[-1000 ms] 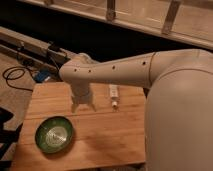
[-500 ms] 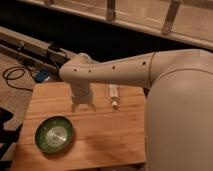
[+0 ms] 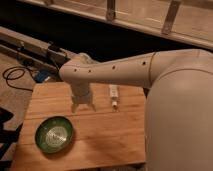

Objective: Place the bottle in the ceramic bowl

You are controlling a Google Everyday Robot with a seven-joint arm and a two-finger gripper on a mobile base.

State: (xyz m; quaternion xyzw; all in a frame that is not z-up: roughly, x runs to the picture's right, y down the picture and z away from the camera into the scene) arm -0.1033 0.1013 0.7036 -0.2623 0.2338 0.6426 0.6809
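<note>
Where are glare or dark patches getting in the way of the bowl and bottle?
Camera view: dim warm light, with glare only on the ceramic bowl, whose centre shines pale. Camera view: the bottle reads clearly, light against the wooden table. Camera view: the end effector hangs over the table between them, evenly lit. The area behind the table is nearly black.

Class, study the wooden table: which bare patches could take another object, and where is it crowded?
Largest bare patch: the near part of the table, between the ceramic bowl and the robot's body. A smaller one lies at the far corner behind the bowl. Crowded: the far middle, where the pincer hangs over the wood beside the bottle.
</note>
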